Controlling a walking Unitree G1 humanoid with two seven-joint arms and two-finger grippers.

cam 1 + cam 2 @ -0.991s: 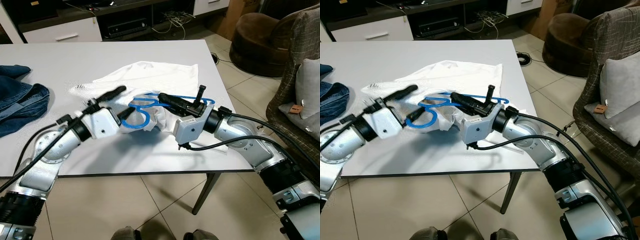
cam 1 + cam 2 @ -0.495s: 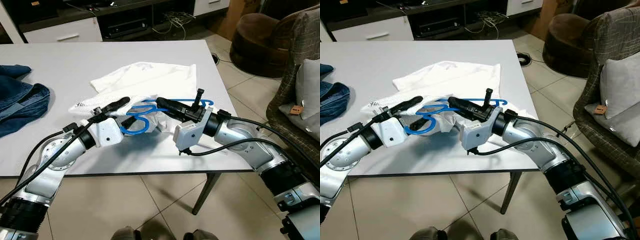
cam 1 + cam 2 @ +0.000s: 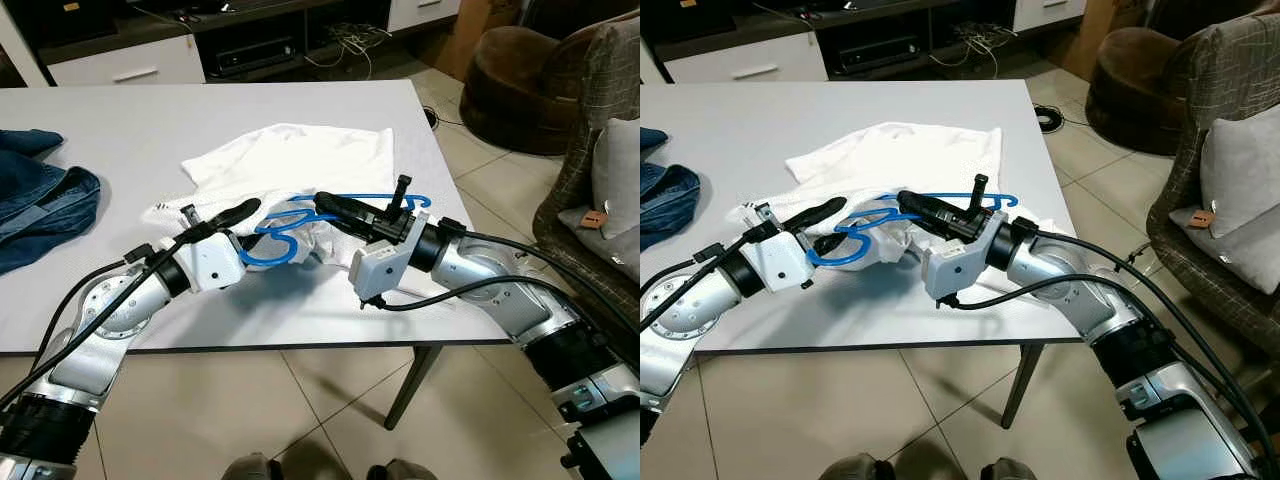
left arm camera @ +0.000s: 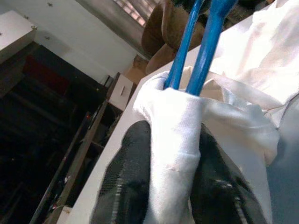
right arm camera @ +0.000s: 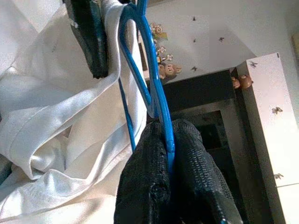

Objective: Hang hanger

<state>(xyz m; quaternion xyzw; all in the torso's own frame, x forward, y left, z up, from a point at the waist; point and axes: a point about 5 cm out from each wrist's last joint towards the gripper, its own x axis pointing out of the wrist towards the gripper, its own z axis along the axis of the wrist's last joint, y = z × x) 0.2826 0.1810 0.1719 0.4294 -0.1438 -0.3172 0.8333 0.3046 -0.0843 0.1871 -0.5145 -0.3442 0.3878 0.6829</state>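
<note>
Right wrist view: right claw (image 5: 167, 154) clenched on blue hanger (image 5: 156, 100). Left wrist view: left claw (image 4: 172, 158) pinching white shirt (image 3: 300, 160). Jeans (image 3: 40, 205) at surface's (image 3: 120, 120) left edge.

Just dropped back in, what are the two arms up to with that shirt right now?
Both arms are working a blue hanger into a white shirt on the white table. The right gripper is shut on the hanger's wire. The left gripper pinches a fold of the shirt's fabric wrapped around the hanger. The hanger is only partly inside the shirt. Jeans lie at the table's left.
</note>
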